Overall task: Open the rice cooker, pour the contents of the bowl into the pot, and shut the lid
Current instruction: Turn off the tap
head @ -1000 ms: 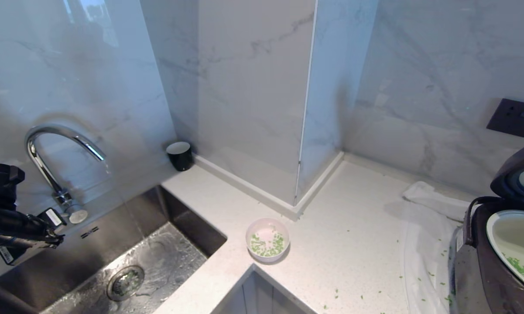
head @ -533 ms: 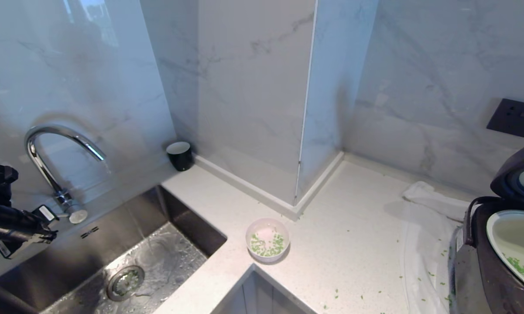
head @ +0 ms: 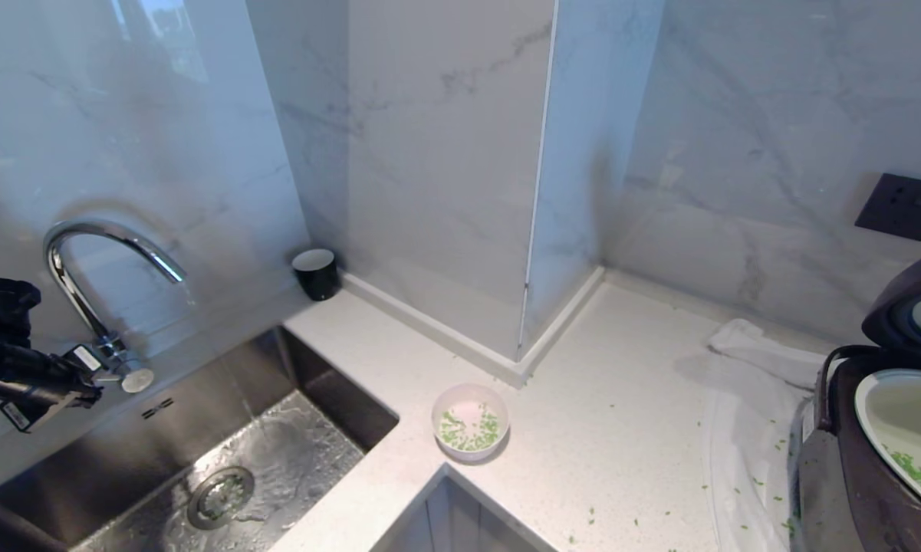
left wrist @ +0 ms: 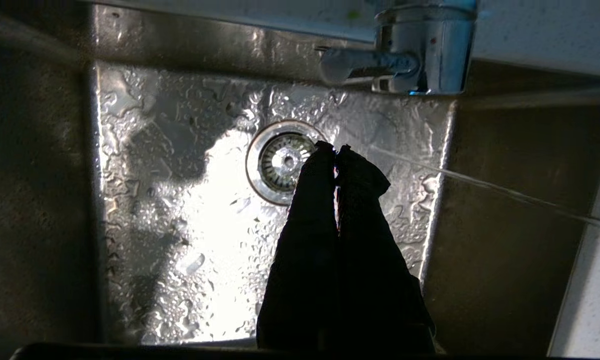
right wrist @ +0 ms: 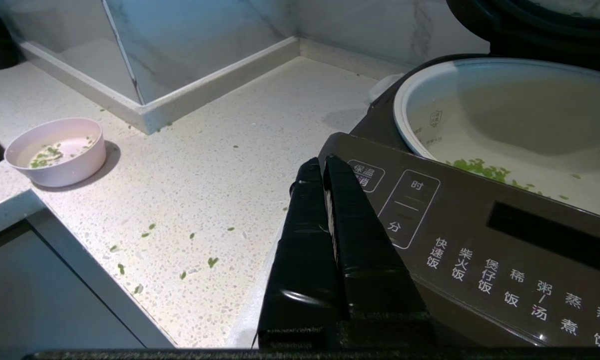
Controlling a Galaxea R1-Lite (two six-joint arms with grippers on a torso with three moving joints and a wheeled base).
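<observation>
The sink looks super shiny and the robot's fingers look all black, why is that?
In the left wrist view, bright light bounces off the wet sink floor as white glare, so the shut left gripper in front shows only as a dark silhouette. In the head view the same sink is dimmer, with soft glints around the drain.

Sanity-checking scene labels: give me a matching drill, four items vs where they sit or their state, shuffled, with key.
Items:
1. bowl
2. black cup
3. lid
4. left gripper

States:
A. raised open over the pot
B. shut, over the sink
C. on the counter's front corner, green bits inside
D. by the wall, behind the sink

Pairs: 1-C, 2-D, 3-A, 4-B
</observation>
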